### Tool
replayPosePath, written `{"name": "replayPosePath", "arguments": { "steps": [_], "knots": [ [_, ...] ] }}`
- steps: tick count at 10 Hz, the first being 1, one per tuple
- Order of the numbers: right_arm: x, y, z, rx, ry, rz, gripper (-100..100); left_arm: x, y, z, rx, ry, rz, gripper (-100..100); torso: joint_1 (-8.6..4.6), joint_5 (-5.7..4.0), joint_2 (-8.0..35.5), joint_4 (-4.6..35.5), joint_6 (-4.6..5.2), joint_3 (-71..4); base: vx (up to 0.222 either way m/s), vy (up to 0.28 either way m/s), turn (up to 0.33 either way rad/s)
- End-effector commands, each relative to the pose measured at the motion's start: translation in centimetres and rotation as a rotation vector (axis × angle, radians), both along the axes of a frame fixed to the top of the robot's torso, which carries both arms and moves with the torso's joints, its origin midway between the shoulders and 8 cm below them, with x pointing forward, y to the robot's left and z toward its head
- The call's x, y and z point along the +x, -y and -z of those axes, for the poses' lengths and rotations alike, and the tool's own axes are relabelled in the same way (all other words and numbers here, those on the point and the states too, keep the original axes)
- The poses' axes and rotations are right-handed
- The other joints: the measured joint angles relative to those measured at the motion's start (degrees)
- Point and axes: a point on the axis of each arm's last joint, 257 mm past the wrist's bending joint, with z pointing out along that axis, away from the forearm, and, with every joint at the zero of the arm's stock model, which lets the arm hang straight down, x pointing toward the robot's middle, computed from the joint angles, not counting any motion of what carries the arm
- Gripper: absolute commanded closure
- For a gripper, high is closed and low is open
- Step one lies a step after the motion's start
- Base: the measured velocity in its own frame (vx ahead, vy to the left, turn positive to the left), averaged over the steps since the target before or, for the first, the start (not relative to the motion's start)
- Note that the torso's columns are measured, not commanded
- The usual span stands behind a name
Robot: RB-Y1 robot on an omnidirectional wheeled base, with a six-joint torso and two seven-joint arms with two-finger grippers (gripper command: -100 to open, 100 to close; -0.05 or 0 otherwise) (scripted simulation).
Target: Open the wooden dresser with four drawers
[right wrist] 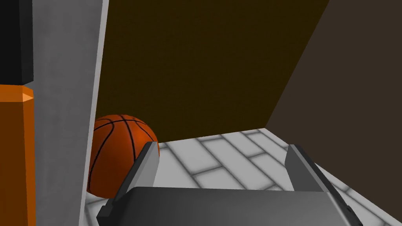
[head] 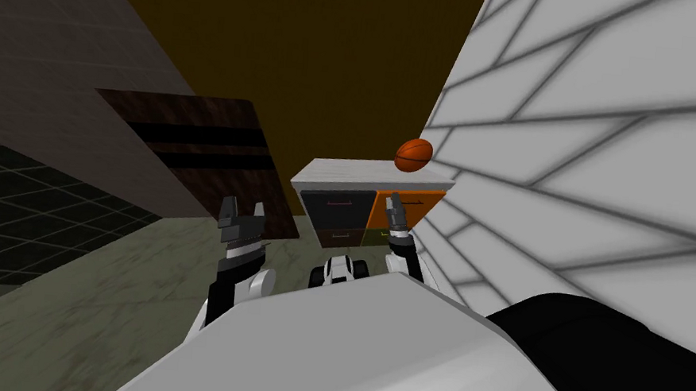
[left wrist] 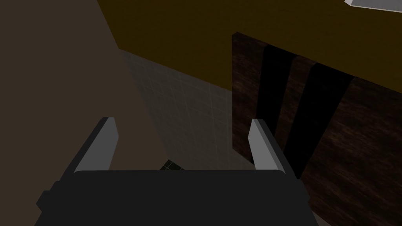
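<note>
1. The dresser (head: 340, 175) stands ahead and slightly to my right, in the corner where the white tiled wall (head: 598, 149) meets the dark brown wall (head: 312, 58)
2. It has a pale grey top, with two dark drawer fronts on its left half and an orange drawer front (head: 413, 205) at upper right. The fourth front, below the orange one, is dim, and none of the drawers looks pulled out
3. A basketball (head: 413, 155) rests on the right end of the top, close to the tiled wall
4. The right gripper (head: 395, 208) is raised in front of the orange drawer front, its two fingers spread apart with nothing between them. I cannot tell whether it touches the front
5. In the right wrist view the grey edge of the dresser top runs just beside one finger, with the ball beyond that edge
6. The left gripper (head: 243, 213) is held out well to the left of the dresser, its fingers wide apart and empty
7. It faces a dark wood panel (head: 199, 151) with two black slots, which stands against the wall on my left
8. The floor (head: 87, 316) is a mottled greenish grey
</note>
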Motion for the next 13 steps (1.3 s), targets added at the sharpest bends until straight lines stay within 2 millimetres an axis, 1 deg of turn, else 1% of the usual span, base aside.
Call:
{"name": "replayPosePath", "arguments": {
  "steps": [1, 2, 3, 4, 5, 6, 7, 8, 9, 10, 11, 12, 13],
  "knots": [
    [0.8, -0.5, 1.6, -0.151, -0.064, 0.023, -100, 0.0, 0.0, 0.0, 0.0, 0.0, 0.0, 0, -0.01, 0.0, 0.0, 0.0, 0.01, -0.1, -0.009, 0.043, 0.093],
    [1.2, -0.4, 2.4, -0.206, -0.092, 0.039, -100, 0.0, 0.0, 0.0, 0.0, 0.0, 0.0, 0, -0.02, 0.0, 0.0, 0.1, 0.01, -0.1, -0.005, 0.053, 0.107],
    [1.2, -0.5, 2.4, -0.219, -0.093, 0.041, -100, 0.0, 0.0, 0.0, 0.0, 0.0, 0.0, 0, -0.01, 0.0, 0.0, 0.1, 0.01, -0.1, -0.003, 0.039, 0.035],
    [1.6, -0.4, 3.3, -0.282, -0.123, 0.063, -100, 0.0, 0.0, 0.0, 0.0, 0.0, 0.0, 0, -0.09, -0.02, 0.0, 0.1, 0.02, -0.1, -0.004, 0.04, 0.079],
    [1.6, -0.5, 3.4, -0.288, -0.123, 0.064, -100, 0.0, 0.0, 0.0, 0.0, 0.0, 0.0, 0, -0.08, -0.02, 0.0, 0.1, 0.0, -0.1, -0.003, 0.029, 0.051],
    [2.1, -0.3, 4.3, -0.353, -0.155, 0.09, -100, 0.0, 0.0, 0.0, 0.0, 0.0, 0.0, 0, -0.1, -0.03, 0.0, 0.1, 0.02, -0.1, -0.008, 0.037, 0.121],
    [2.1, -0.4, 4.4, -0.362, -0.155, 0.091, -100, 0.0, 0.0, 0.0, 0.0, 0.0, 0.0, 0, -0.06, -0.02, 0.0, 0.1, -0.01, -0.1, -0.009, 0.029, 0.038],
    [2.5, 0.1, 5.4, -0.425, -0.188, 0.12, -100, 0.0, 0.0, 0.0, 0.0, 0.0, 0.0, 0, -0.08, -0.01, 0.1, 0.1, 0.03, -0.1, -0.007, 0.042, 0.093],
    [2.5, -0.1, 5.4, -0.438, -0.189, 0.122, -100, 0.0, 0.0, 0.0, 0.0, 0.0, 0.0, 0, -0.02, -0.01, 0.0, 0.1, 0.0, -0.1, -0.005, 0.034, 0.05],
    [2.9, 0.5, 6.5, -0.5, -0.223, 0.154, -100, 0.0, 0.0, 0.0, 0.0, 0.0, 0.0, 0, -0.06, -0.01, 0.0, 0.1, 0.02, -0.1, -0.008, 0.036, 0.12],
    [3.0, 0.4, 6.6, -0.518, -0.224, 0.157, -100, 0.0, 0.0, 0.0, 0.0, 0.0, 0.0, 0, -0.06, -0.02, 0.0, 0.1, 0.0, -0.1, -0.005, 0.035, 0.057],
    [3.4, 1.1, 7.6, -0.576, -0.259, 0.191, -100, 0.0, 0.0, 0.0, 0.0, 0.0, 0.0, 0, -0.07, -0.01, 0.0, 0.1, 0.02, -0.1, -0.012, 0.048, 0.108],
    [3.4, 0.9, 7.8, -0.6, -0.26, 0.196, -100, 0.0, 0.0, 0.0, 0.0, 0.0, 0.0, 0, -0.02, -0.01, 0.1, 0.1, -0.01, -0.1, -0.006, 0.037, 0.059]
  ]
}}
